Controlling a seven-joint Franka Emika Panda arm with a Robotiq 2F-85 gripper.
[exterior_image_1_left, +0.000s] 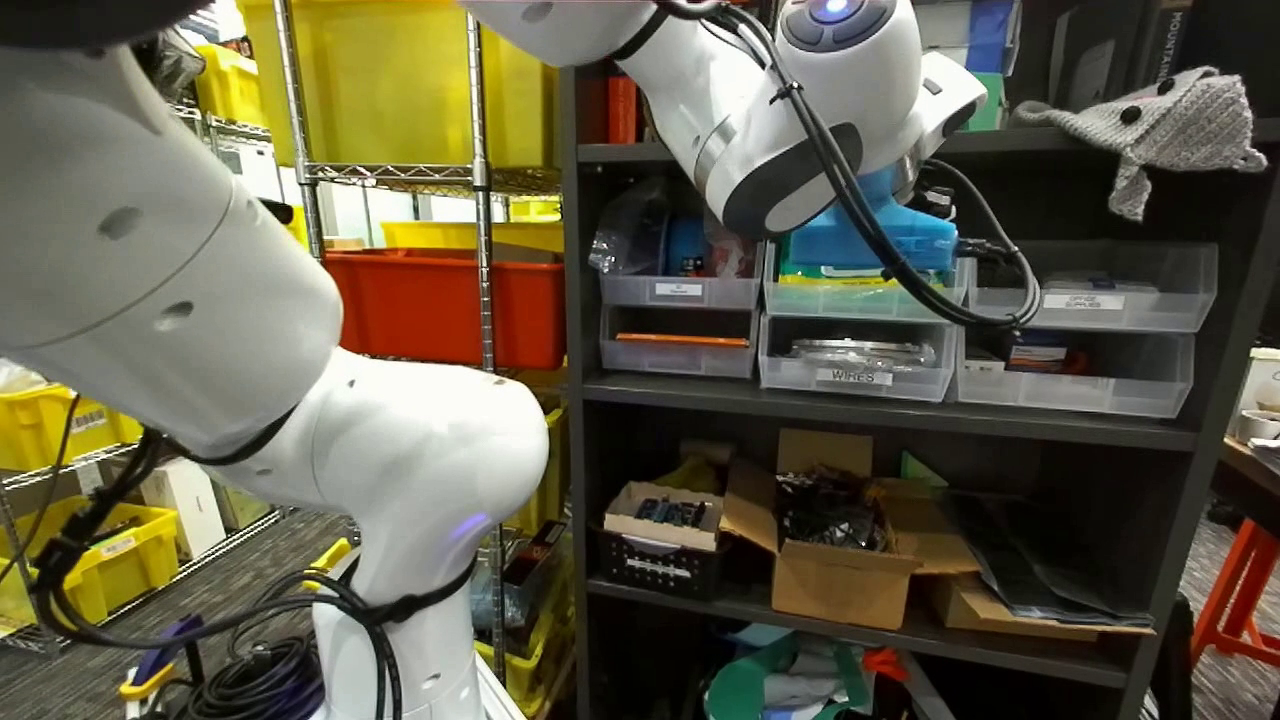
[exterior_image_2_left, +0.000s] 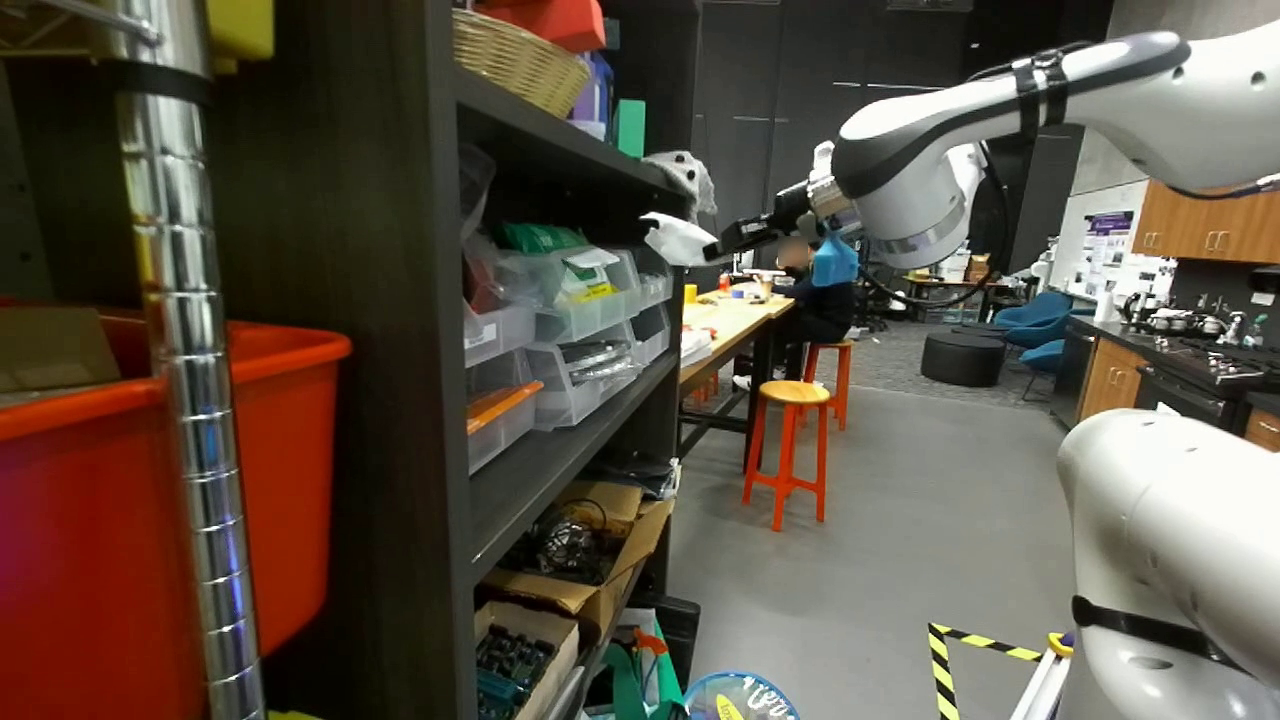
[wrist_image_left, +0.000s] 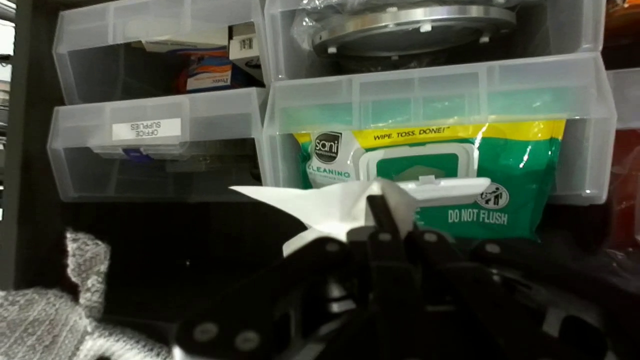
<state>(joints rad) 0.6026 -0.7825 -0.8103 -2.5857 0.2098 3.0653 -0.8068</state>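
Stretching across the upper part of an exterior view, the white jointed robot arm (exterior_image_2_left: 980, 102) was held nearly level, its forearm sloped gently down to a raised white wrist (exterior_image_2_left: 920, 195). Its black two-fingered tool (wrist_image_left: 381, 210) was pointed toward a tall dark shelf unit (exterior_image_2_left: 395, 300). In an exterior view, the arm's rounded lower joint (exterior_image_1_left: 440, 440) was seen sharply bent, and the tool was hidden behind the wrist, to which a blue block-shaped fitting (exterior_image_1_left: 880, 235) was fixed. A thin, crumpled white sheet (exterior_image_2_left: 680, 240) was pinched by the tool, whose fingertips were pressed together on it, and one pointed corner was left projecting sideways. In the wrist view, the sheet was seen in front of a green, yellow and white plastic wipes packet (wrist_image_left: 520, 175), set in a clear plastic bin (wrist_image_left: 440, 82); a gap between sheet and packet was shown in an exterior view. A grey knitted toy (exterior_image_1_left: 1180, 125) was draped over the shelf edge above.
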